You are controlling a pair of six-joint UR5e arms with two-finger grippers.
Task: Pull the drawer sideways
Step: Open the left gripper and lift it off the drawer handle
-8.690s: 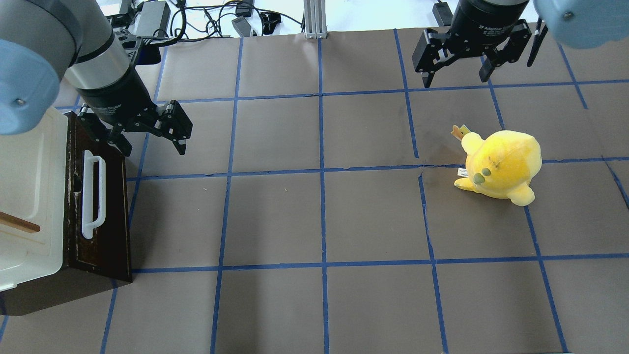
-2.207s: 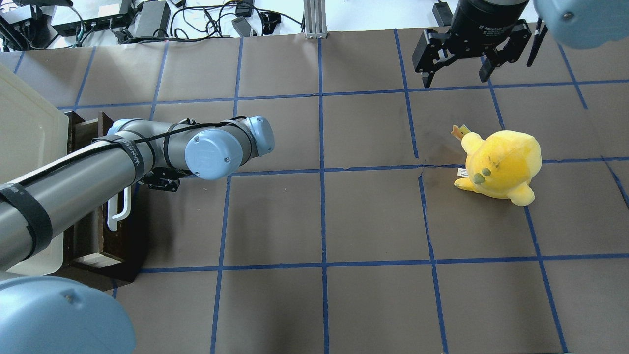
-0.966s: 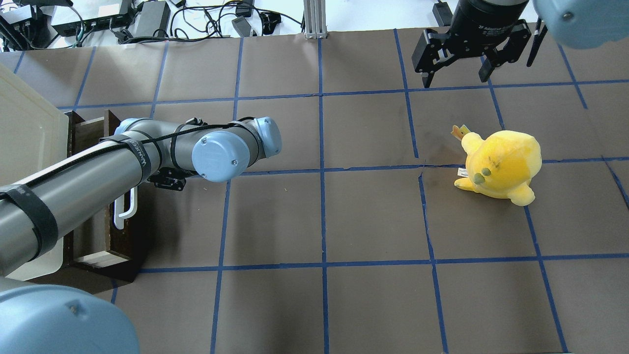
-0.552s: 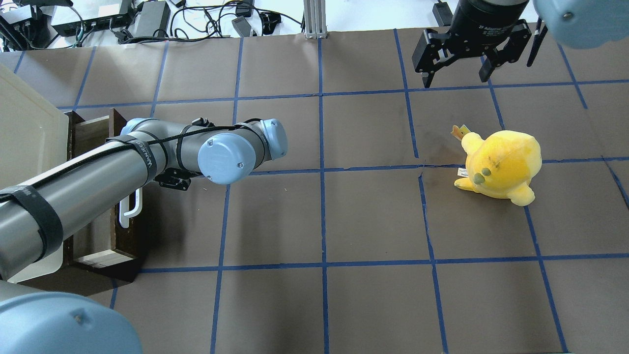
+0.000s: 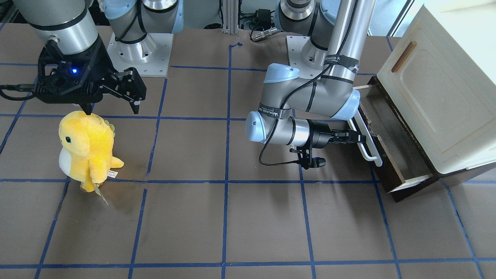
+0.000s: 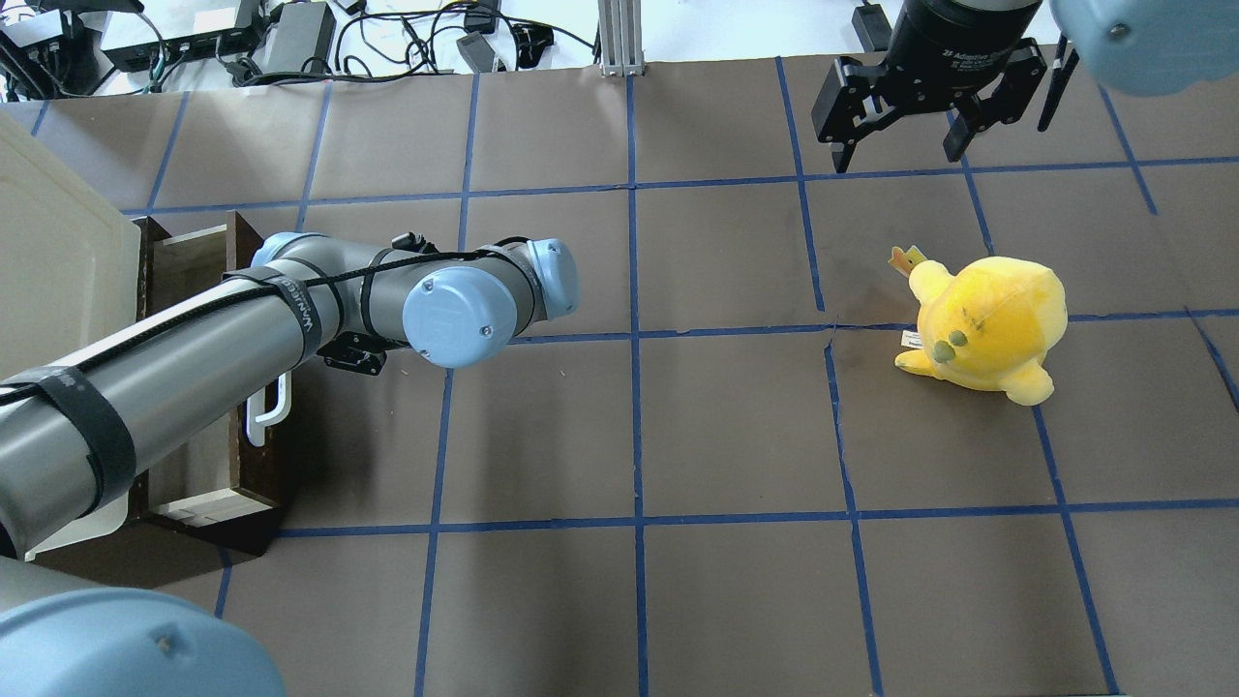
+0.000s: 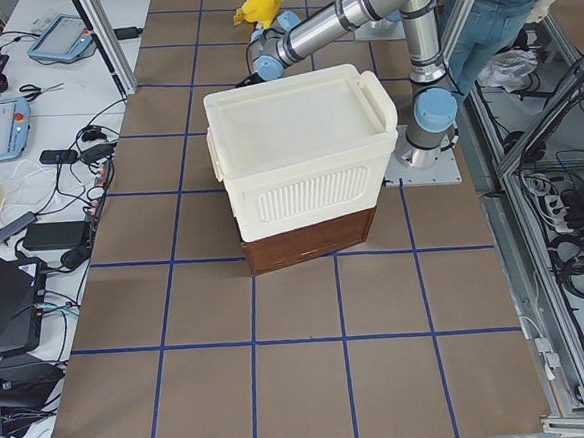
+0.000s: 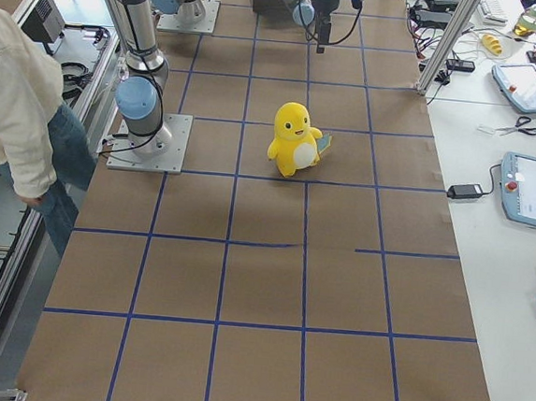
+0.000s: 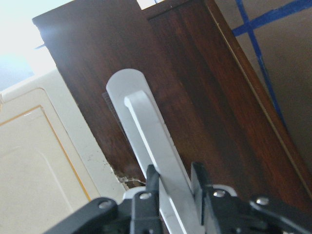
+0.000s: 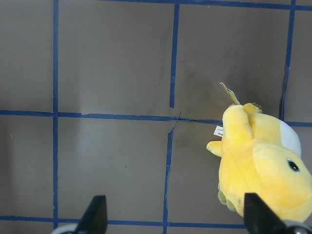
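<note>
The drawer is seen partly drawn out from under the cream cabinet at the left end of the counter. Its white handle is clamped between the fingers of the left pincer, which is held level so the pull runs sideways. The right pincer is held spread wide and empty near the yellow toy, clear of the work.

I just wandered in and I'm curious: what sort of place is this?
Probably a robotics lab: two robot arms bolted to a table gridded with blue tape, control tablets on the side bench, and loose cables at the back.
</note>
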